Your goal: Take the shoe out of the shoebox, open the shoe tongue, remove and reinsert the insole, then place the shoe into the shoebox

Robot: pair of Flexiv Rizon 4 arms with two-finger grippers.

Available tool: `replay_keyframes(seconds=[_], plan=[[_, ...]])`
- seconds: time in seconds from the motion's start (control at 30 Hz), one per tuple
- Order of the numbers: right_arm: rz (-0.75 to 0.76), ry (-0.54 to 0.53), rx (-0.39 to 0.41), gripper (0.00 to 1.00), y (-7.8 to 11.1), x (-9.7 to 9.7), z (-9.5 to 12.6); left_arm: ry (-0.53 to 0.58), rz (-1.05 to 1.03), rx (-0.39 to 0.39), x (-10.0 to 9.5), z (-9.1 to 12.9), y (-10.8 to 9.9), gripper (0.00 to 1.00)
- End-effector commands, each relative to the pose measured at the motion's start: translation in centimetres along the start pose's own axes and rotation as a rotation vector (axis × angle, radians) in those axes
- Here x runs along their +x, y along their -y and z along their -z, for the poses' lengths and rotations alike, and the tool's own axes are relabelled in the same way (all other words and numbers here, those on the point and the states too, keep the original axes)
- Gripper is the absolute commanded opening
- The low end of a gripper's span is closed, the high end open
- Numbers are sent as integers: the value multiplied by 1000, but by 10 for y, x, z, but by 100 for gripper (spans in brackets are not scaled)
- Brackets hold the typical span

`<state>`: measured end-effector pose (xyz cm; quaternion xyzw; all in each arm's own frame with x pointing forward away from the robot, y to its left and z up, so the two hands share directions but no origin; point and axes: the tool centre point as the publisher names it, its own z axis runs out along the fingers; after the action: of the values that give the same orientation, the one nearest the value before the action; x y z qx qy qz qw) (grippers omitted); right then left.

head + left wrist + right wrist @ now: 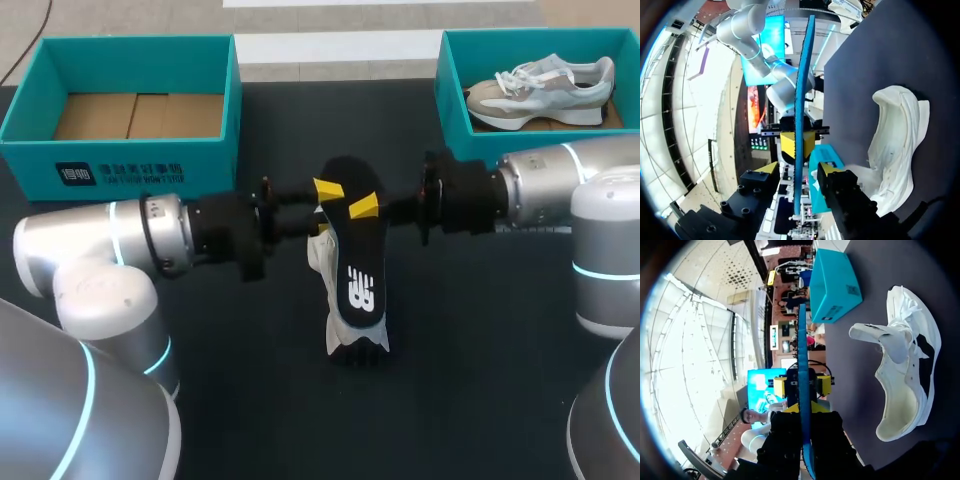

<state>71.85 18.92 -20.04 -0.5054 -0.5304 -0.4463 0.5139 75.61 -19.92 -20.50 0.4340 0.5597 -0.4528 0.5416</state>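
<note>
Black on its upper face, the insole [356, 270] is held above the dark tabletop [480, 380]. We find the right end effector [804, 408] pinching it near one end. The left end effector [799, 169] is spread, one finger on either side of the insole and apart from it. The white shoe [318, 256] lies on its side directly beneath. At the far corners stand the teal left shoebox [120, 165] and the right shoebox [452, 90], which holds a second shoe [545, 85].

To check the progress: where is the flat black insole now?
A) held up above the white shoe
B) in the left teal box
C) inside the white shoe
A: the flat black insole is raised over the white fabric shoe on the table, with the right gripper shut on it.
</note>
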Motion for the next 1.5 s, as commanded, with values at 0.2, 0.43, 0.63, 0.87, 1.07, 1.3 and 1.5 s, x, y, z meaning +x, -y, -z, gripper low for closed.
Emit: replay_keyframes(seconds=[0.2, 0.43, 0.63, 0.87, 1.07, 1.3, 1.5], plan=[[0, 2, -6, 0, 1, 0, -3, 15, 6, -25, 0, -15, -5, 31], [2, 0, -13, 0, 1, 0, -3, 18, 10, -34, 2, -18, -7, 26], [2, -1, -18, 0, 2, -1, -3, 11, 11, -25, 5, -19, -4, 24], [3, -3, -16, 0, 2, -2, -2, 7, 14, -23, 6, -20, -3, 16], [5, -6, -16, 0, 2, -3, -1, 6, 14, -18, 7, -20, -1, 0], [27, -2, -45, 100, 5, -8, 3, -21, 50, -3, 8, -20, 1, 0], [65, 56, -128, 100, 24, -7, 21, -67, 108, 0, 7, -11, -3, 0]])
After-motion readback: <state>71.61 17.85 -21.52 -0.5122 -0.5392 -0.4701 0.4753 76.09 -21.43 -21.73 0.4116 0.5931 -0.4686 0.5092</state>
